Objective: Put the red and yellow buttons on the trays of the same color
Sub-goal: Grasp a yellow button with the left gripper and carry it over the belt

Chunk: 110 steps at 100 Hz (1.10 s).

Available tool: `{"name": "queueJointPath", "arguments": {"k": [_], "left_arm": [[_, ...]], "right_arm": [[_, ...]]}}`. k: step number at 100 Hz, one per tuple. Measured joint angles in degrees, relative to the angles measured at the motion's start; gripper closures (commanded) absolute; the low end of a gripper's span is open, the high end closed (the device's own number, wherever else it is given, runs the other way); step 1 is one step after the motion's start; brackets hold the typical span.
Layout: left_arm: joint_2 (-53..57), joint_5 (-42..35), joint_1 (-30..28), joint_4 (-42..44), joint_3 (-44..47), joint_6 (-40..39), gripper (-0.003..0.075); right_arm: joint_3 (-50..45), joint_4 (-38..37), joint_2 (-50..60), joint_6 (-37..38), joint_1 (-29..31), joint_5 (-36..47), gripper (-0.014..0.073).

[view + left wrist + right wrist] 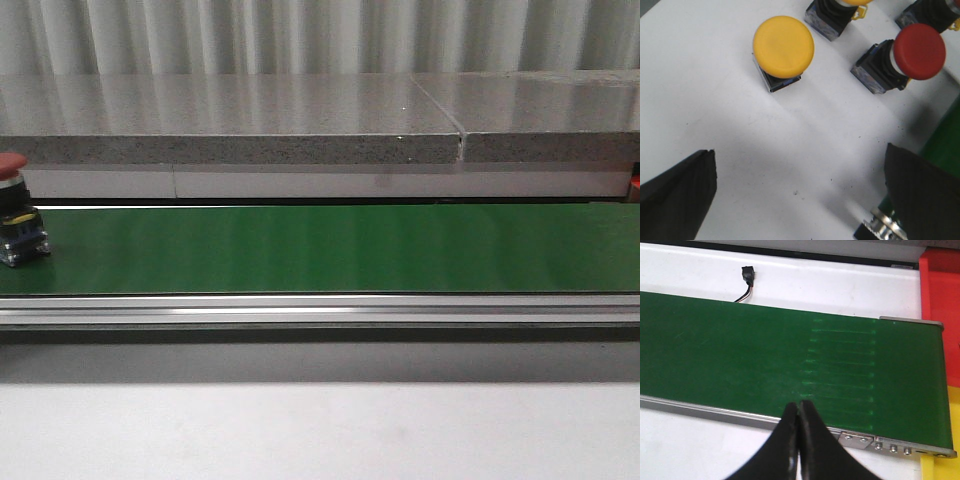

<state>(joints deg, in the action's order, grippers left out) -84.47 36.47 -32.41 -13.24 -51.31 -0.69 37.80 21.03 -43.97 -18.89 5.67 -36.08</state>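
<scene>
A red button (pixel 12 205) with a black body stands on the green belt (pixel 330 250) at the far left of the front view. In the left wrist view a yellow button (pixel 783 47) and another red button (pixel 917 52) stand on the white table, with parts of two more at the frame edge. My left gripper (pixel 800 200) hangs open above bare table, holding nothing. My right gripper (pixel 800 407) is shut and empty over the belt's near rail. The red tray (pixel 939 290) and yellow tray (pixel 942 471) sit past the belt's end.
The silver end of the conveyor's rail shows beside one left finger (pixel 925 195). A small black connector with a cable (pixel 747 277) lies on the white surface beyond the belt. A grey stone ledge (pixel 230 125) runs behind the conveyor.
</scene>
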Motion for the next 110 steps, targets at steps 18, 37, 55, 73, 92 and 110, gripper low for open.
{"name": "queueJointPath", "arguments": {"k": [18,37,55,73,92,110], "left_arm": [[-6.07,-0.04,-0.12,-0.10,-4.65,-0.08,0.0081],[-10.60,0.32,-0.12,0.98,-9.02,-0.08,0.0082],[-14.01,0.50,-0.12,1.86,-11.56,-0.08,0.0081],[-17.48,0.84,-0.50,2.24,-12.70,-0.08,0.0082],[-19.62,0.70,-2.39,2.24,-13.32,-0.08,0.0082],[-21.13,-0.29,-2.92,2.24,-13.36,-0.08,0.0082]], "right_arm": [[0.00,0.00,0.00,0.00,0.00,0.00,0.0661],[0.00,0.00,0.00,0.00,0.00,0.00,0.0661],[0.00,0.00,0.00,0.00,0.00,0.00,0.0661],[0.00,0.00,0.00,0.00,0.00,0.00,0.0661],[0.00,0.00,0.00,0.00,0.00,0.00,0.0661],[0.00,0.00,0.00,0.00,0.00,0.00,0.0661]]}}
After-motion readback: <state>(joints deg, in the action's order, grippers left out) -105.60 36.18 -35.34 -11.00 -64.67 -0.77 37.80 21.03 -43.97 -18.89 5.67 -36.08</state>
